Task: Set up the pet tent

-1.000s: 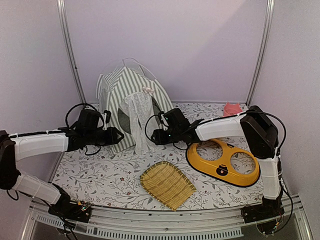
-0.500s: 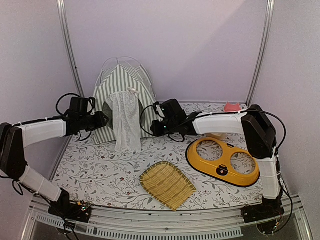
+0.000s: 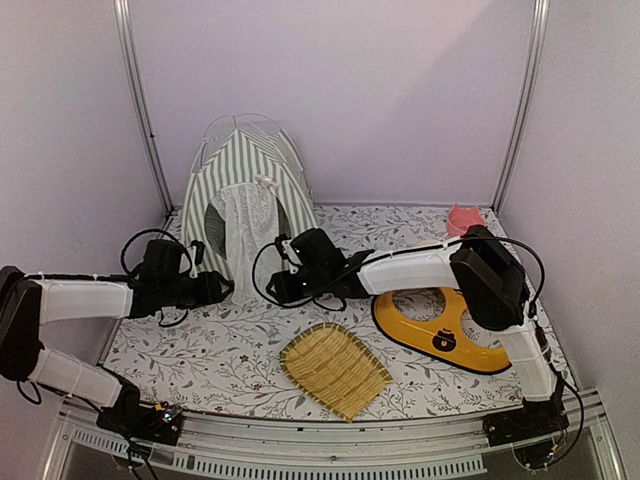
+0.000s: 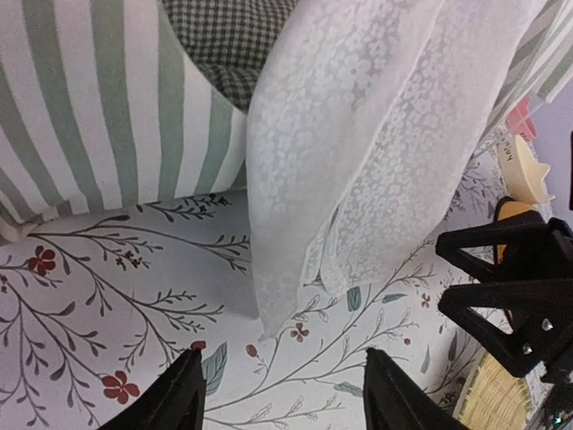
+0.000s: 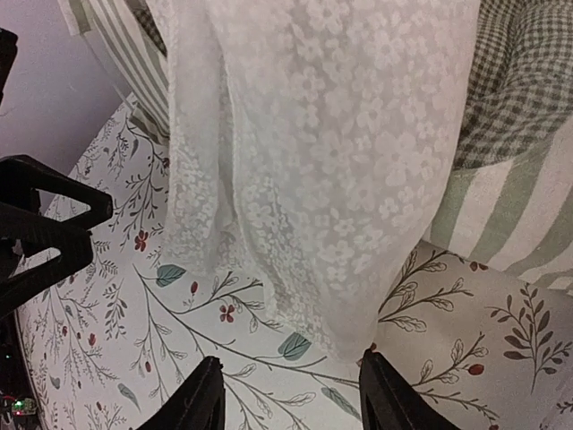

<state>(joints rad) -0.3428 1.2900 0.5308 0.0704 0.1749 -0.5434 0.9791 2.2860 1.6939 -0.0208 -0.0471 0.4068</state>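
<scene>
The pet tent point(image 3: 245, 195) stands upright at the far end of the tabletop point(image 3: 200, 350), directly beyond both sets of jaws, its striped walls held up by thin white poles that arch over the peak. The left arm point(image 3: 80, 298) reaches in low from the left and the right arm point(image 3: 410, 268) from the right, so the left jaws and the right jaws point toward each other just in front of the tent's door, close together but apart. Both are spread, with the flowered tabletop showing between their fingers and the curtain's hem right at the tips of the right ones; neither grips the fabric. Just ahead of each of them hangs the lace curtain point(image 4: 358, 152), its hem resting on the tabletop in loose folds. Behind the curtain, further from the jaws, a checked cushion point(image 5: 519, 81) shows inside the tent above the striped lower edge. On the near side of the right jaws lies a bamboo tray point(image 3: 335, 370), and back along the right arm, partly under it, sits a yellow feeder point(image 3: 440, 335) with round openings. A small pink object point(image 3: 464, 217) rests well off to the right near the back wall.
</scene>
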